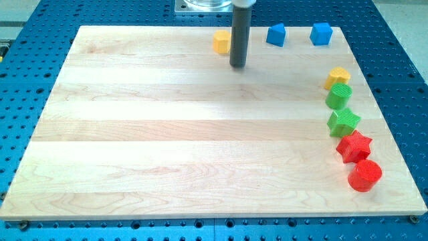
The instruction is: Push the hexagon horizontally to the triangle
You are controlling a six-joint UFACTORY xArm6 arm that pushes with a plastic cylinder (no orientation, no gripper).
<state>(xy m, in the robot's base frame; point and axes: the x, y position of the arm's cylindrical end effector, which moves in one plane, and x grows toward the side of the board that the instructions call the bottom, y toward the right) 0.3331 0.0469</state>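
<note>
A yellow block (pixel 221 41), which looks like the hexagon, sits near the top edge of the wooden board (pixel 167 140), about centre-top. A blue block (pixel 275 34) with a triangle-like shape lies to its right along the same top edge. My tip (pixel 237 65) rests on the board just below and to the right of the yellow hexagon. The rod's shaft covers the hexagon's right side. I cannot tell whether the tip touches it. The blue triangle is apart from the rod, up and to the right.
A blue cube (pixel 321 33) sits at the top right. Down the right edge stand a yellow block (pixel 338 77), a green cylinder (pixel 338 96), a green star (pixel 344 122), a red star (pixel 354 146) and a red cylinder (pixel 364 175).
</note>
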